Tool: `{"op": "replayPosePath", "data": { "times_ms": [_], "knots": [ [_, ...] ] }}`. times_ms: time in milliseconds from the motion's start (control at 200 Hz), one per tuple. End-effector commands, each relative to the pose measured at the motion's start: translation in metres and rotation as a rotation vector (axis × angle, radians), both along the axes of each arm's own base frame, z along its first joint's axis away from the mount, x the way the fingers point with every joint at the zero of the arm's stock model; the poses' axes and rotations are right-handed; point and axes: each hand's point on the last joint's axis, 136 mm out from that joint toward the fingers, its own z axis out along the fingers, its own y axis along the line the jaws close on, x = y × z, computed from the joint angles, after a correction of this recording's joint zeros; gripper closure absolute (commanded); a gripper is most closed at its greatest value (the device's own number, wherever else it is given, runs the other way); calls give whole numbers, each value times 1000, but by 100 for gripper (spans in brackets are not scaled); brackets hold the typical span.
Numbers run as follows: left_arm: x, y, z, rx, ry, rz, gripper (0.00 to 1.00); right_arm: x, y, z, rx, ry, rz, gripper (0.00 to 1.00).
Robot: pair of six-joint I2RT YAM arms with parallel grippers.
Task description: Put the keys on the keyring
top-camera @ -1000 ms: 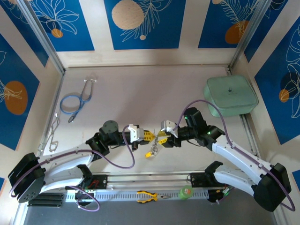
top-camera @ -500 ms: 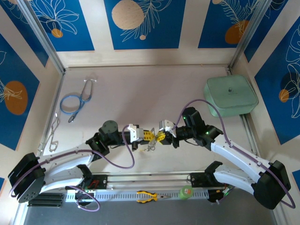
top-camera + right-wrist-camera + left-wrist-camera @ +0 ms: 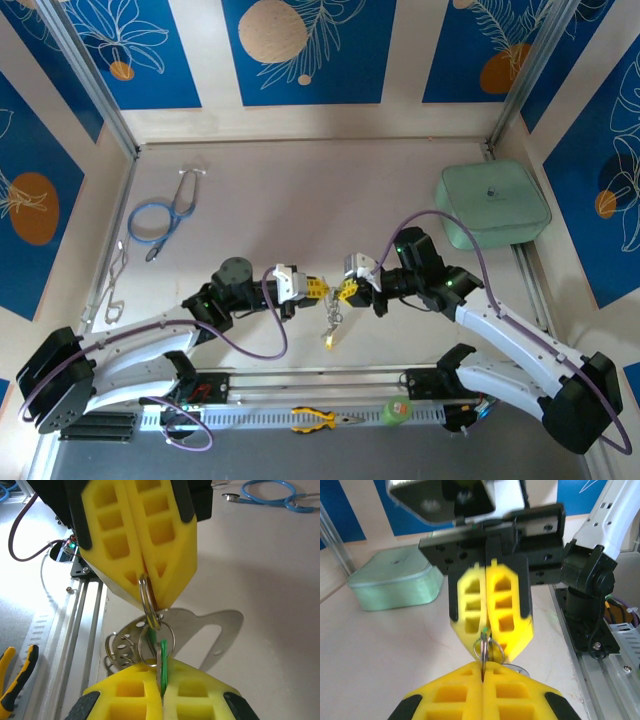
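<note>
Both grippers met tip to tip mid-table (image 3: 300, 190), near the front rail. Left gripper (image 3: 322, 291): jaws pressed together, the yellow ribbed plastic fingers (image 3: 135, 535) pinching a thin round silver wire ring of the keyring (image 3: 147, 602). Right gripper (image 3: 340, 294): jaws also closed, matching yellow honeycomb-pocketed fingers (image 3: 125, 700) clamped edge-on over the green key (image 3: 163, 655), its green plastic head sticking out of the seam. That ring was linked through another silver split ring. More small shiny rings bunched just left of it, with a flat silver metal plate (image 3: 220, 622) with a slot cut-out behind.

In the top view the bundle hung below the fingertips. The yellow key (image 3: 328, 342) dangled lowest, off the table surface or touching it, hard to tell.

Table matte pale pink-beige. Blue-tubed stethoscope (image 3: 158, 218) coiled far left. Pale green rounded-square lidded container (image 3: 493, 205) far right. Yellow-handled pliers (image 3: 315, 418) and green tape roll (image 3: 397, 408) by the slotted aluminium rail.
</note>
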Motion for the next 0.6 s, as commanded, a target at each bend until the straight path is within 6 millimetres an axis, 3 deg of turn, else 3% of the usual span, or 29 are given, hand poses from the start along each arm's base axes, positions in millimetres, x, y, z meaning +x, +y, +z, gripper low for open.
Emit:
{"op": "replayPosePath", "data": {
  "times_ms": [0,205,420,510,595],
  "knots": [
    [4,1,7,-1,-32,15,100,0,-2,17,5,-22,1,100],
    [6,-1,1,30,-15,13,100,5,1,30,7,-67,-7,100],
    [11,-1,-9,74,0,33,100,12,-2,26,-46,-112,-41,100],
    [17,0,-10,75,-3,77,64,17,-1,29,-58,-142,-58,100],
    [26,6,-4,44,-29,140,47,23,3,32,-75,-174,-66,100]
  ]
}}
